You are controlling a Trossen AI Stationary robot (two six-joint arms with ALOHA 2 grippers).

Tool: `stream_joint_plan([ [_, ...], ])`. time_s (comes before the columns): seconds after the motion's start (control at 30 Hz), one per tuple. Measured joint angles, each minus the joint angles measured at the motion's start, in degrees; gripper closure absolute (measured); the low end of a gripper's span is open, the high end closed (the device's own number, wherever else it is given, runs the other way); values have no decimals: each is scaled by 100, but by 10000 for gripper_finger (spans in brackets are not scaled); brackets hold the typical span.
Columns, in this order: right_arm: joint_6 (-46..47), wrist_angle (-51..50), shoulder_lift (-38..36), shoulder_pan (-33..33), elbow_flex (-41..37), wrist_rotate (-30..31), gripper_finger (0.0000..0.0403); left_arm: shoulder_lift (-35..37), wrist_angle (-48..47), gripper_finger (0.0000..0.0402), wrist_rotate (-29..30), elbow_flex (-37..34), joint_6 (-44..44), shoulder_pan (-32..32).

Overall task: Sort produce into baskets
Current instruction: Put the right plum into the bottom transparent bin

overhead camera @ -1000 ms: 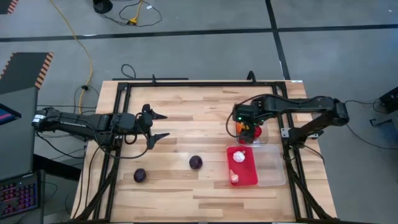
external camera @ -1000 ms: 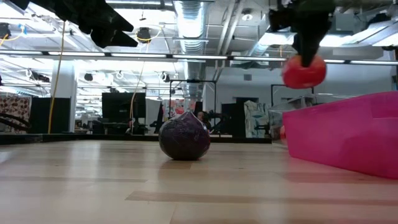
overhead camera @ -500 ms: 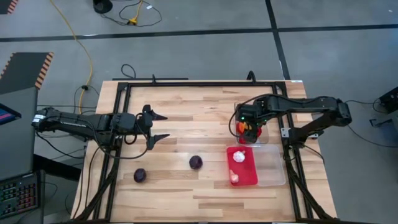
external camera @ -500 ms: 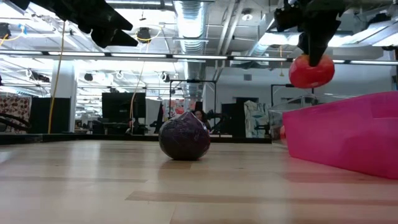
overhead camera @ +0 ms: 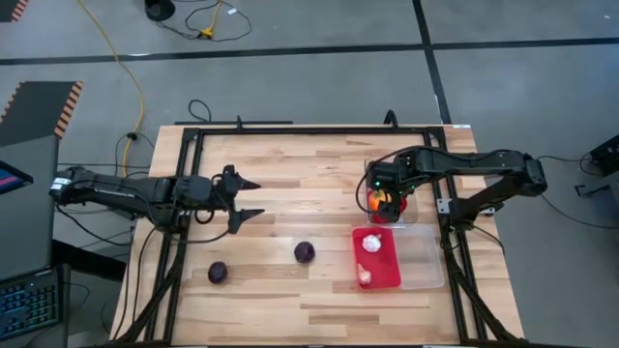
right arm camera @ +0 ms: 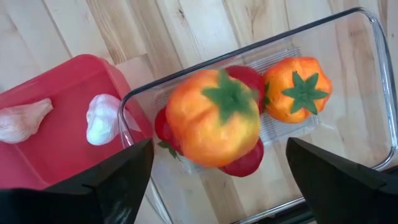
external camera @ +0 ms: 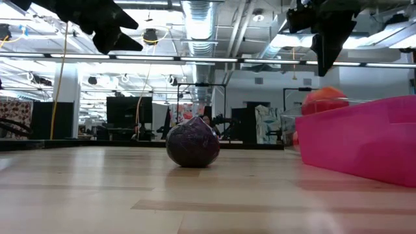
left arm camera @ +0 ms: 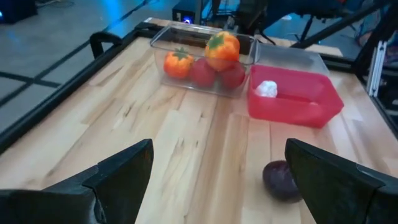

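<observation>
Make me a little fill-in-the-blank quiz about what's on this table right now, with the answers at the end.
1. The two white garlic bulbs lie in the ____ tray.
2. The dark purple balls out on the bare table number ____.
3. The right claw hangs over the clear tray, its fingers ____.
4. The left claw waits open, holding ____.

Answers: red; two; open; nothing

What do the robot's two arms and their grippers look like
Both arms are black, slim and jointed, with thin black cables trailing along them. The left gripper ends in two pointed dark fingers. The right gripper carries a blocky black wrist housing with a small green light. No other markings are legible.
</observation>
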State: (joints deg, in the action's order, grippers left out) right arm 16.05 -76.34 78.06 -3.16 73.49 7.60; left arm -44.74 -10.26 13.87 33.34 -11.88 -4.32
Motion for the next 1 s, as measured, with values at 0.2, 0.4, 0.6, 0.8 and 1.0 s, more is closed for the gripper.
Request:
stream_joint_plan([
  [0.2,0,6,2,0,2,0,16,-546,560,51,-12,7,-229,0],
  [0.4,0,5,2,0,3,0,16,-1442,1561,51,-505,7,-236,-53],
  [0.6,0,0,2,0,4,-2,16,-2361,1893,51,-591,294,-194,-292],
  [0.8,0,-206,-17,0,117,0,17,-3264,1900,51,-597,859,-11,-481],
  [1.0,0,-311,-57,32,332,22,17,-4054,1861,51,-596,1312,23,-622],
])
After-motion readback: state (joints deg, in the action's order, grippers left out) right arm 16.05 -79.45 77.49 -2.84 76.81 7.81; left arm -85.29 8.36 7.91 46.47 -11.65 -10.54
